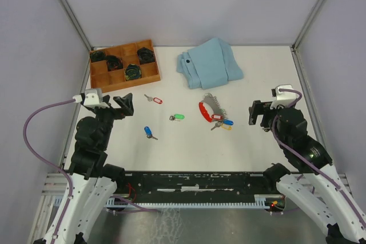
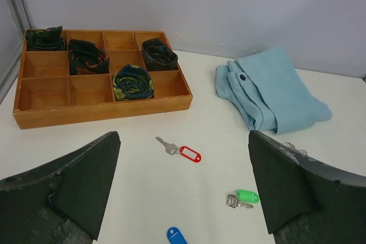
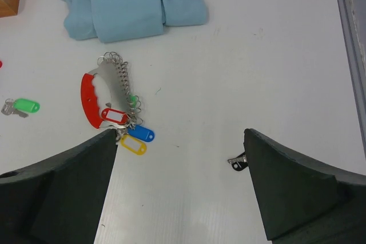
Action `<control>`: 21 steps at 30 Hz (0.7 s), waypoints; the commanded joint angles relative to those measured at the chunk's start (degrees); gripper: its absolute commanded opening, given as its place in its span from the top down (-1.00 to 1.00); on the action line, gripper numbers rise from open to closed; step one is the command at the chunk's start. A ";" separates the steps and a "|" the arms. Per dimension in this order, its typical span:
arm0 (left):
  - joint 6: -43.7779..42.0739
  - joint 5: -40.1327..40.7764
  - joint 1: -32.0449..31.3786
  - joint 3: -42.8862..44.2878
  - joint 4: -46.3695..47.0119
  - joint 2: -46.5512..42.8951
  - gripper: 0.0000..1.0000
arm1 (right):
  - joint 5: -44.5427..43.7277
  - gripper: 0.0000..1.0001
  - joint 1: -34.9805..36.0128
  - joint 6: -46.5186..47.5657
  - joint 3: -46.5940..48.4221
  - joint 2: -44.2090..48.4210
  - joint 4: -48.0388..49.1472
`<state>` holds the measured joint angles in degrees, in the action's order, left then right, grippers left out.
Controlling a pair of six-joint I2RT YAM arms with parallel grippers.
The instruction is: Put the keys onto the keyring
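The left gripper (image 1: 125, 106) and right gripper (image 1: 255, 114) hold their fingers wide apart, empty. A red-tagged key (image 1: 153, 99), green-tagged key (image 1: 178, 117) and blue-tagged key (image 1: 150, 133) lie loose on the tabletop (image 1: 189, 150), left of the keyring (image 1: 204, 111).

Robot lab test cell, not a home. A white table (image 1: 251, 155) was boxed in by plain pale panels (image 1: 194, 4) along its far, left and right edges, with aluminium posts (image 1: 69, 10) at the far corners. A left arm (image 1: 91, 138) and a right arm (image 1: 294, 132) were bolted at the near edge, the left trailing a purple cable (image 1: 51, 105). A black rail (image 1: 194, 180) ran along that edge. Staged props: a wooden tray (image 1: 128, 83) at the far-left corner, a folded blue cloth (image 1: 211, 64) by the far edge, and keys (image 1: 178, 117) mid-table.
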<state>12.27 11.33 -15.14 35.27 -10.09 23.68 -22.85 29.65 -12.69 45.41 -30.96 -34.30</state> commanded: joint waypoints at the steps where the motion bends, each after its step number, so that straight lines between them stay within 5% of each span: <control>1: -2.62 -1.44 -0.07 0.24 3.22 0.03 -0.99 | 0.43 -1.00 0.38 0.27 0.58 -0.01 2.64; 21: -2.69 -4.86 -0.07 0.28 3.09 -0.60 -0.99 | 13.94 -1.00 0.36 -1.52 -2.75 -12.03 13.21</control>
<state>12.23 8.29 -15.14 35.27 -10.09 23.68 -13.98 29.65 -12.93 43.33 -38.96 -27.77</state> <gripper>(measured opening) 0.993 0.998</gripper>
